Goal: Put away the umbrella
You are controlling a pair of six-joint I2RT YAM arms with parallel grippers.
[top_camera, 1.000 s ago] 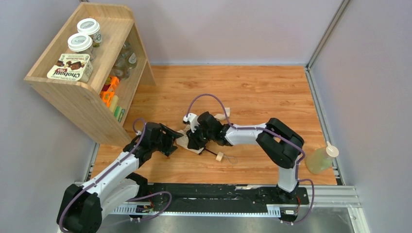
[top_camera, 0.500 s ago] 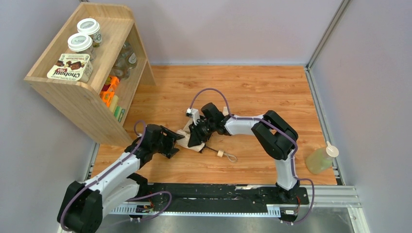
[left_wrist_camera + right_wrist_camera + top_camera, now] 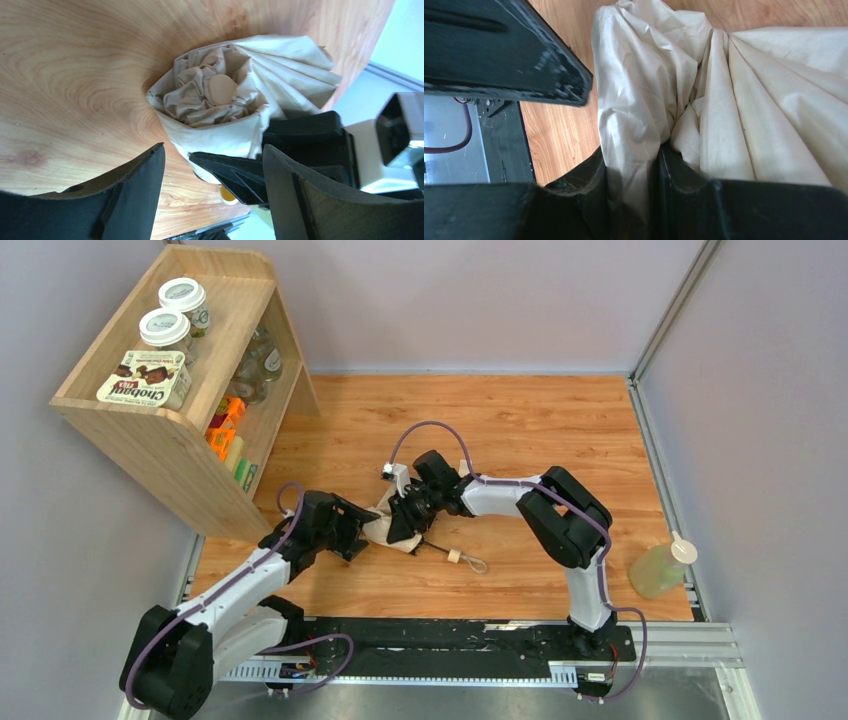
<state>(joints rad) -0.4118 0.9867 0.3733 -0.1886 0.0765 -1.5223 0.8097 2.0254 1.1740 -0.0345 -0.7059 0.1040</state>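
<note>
Two pincers flank the peach-beige folding umbrella (image 3: pixel 381 528) on the wooden bench (image 3: pixel 520 430).
Right pincer (image 3: pixel 402 527) clamps canopy fabric (image 3: pixel 744 100); left pincer (image 3: pixel 352 537), fingers apart, meets its long axis end-on at the crown.

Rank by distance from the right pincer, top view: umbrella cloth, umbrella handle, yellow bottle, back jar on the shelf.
From the right pincer:
1. The umbrella cloth, pinched in that pincer, just to its left.
2. The umbrella handle, on the table, slightly nearer the bases and to the right.
3. The yellow bottle, at the table's right edge.
4. The back jar, on top of the shelf, far left.
</note>
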